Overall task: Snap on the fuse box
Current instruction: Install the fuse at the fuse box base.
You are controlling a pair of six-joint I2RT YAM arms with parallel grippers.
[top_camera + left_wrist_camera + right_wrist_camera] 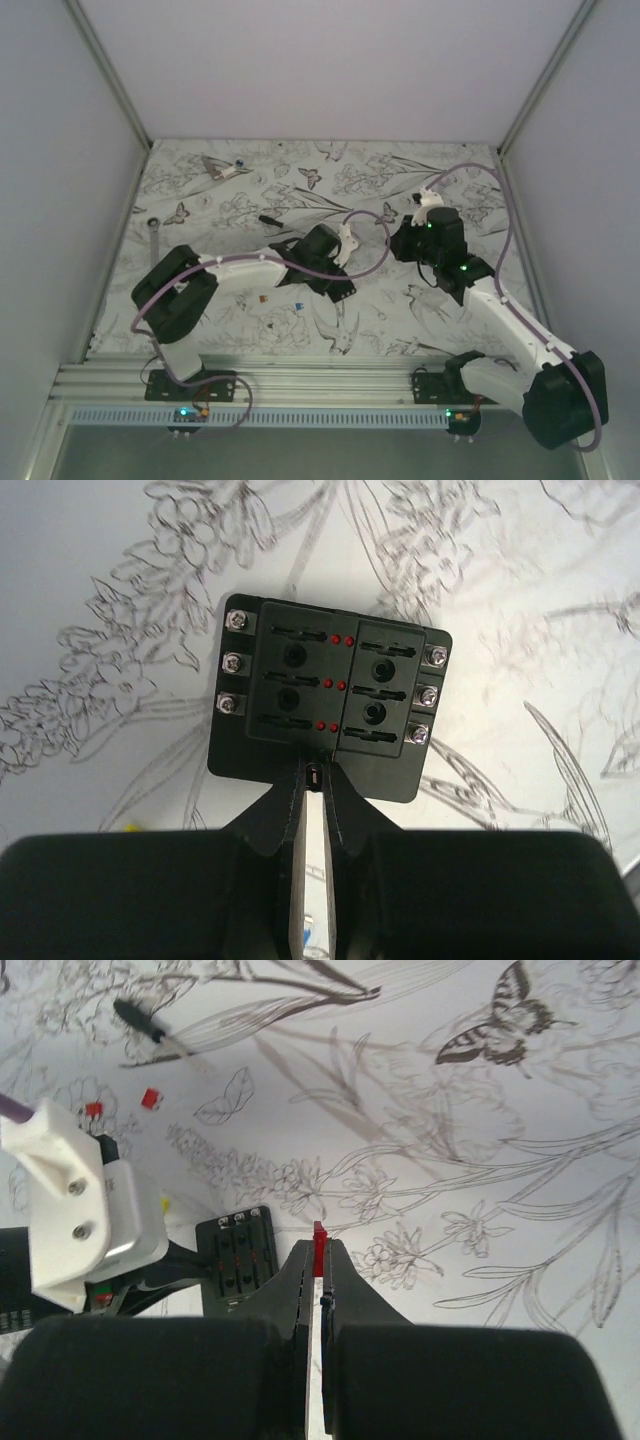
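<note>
The fuse box (330, 695) is a black square block lying flat on the patterned table, with silver screws down both sides and small red dots on top. My left gripper (314, 772) is shut on a small tab at its near edge. From above, the fuse box (340, 288) sits in the middle of the table at the left gripper (330, 274). My right gripper (320, 1250) is shut on a small red fuse (320, 1238) that sticks out past its tips, just right of the fuse box (238, 1260). It hovers above the table (405, 245).
A black-handled screwdriver (270, 219) lies behind the box. Loose fuses lie near it: two red (150, 1097), one orange (262, 298), one blue (300, 305). A wrench (153, 228) lies at the left edge, and a metal tool (222, 168) at the back left.
</note>
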